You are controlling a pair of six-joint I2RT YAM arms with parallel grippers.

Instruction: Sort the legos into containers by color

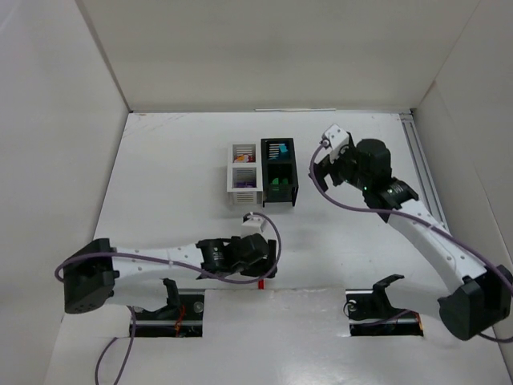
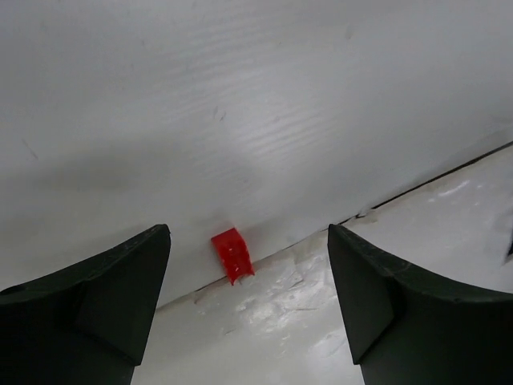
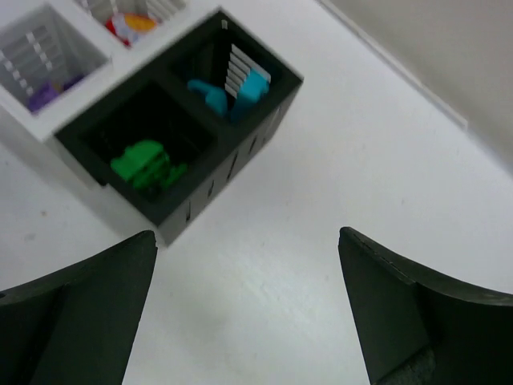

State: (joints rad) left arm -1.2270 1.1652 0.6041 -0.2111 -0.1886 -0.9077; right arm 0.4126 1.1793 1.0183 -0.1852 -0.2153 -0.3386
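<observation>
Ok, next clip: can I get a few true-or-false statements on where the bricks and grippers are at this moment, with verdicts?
1. A red brick lies between the jaws of the left gripper, which stand clear of it. True.
2. The green bricks sit in the white bin. False: they are in the black bin.
3. The right gripper holds a cyan brick. False: it is open and empty; the cyan bricks lie in the black bin.
4. Green and cyan occupy separate compartments. True.

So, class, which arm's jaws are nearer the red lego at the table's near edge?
Left. The left arm has its jaws just over the red lego, framing it. The right arm has its jaws far off, beside the black bin.
</observation>
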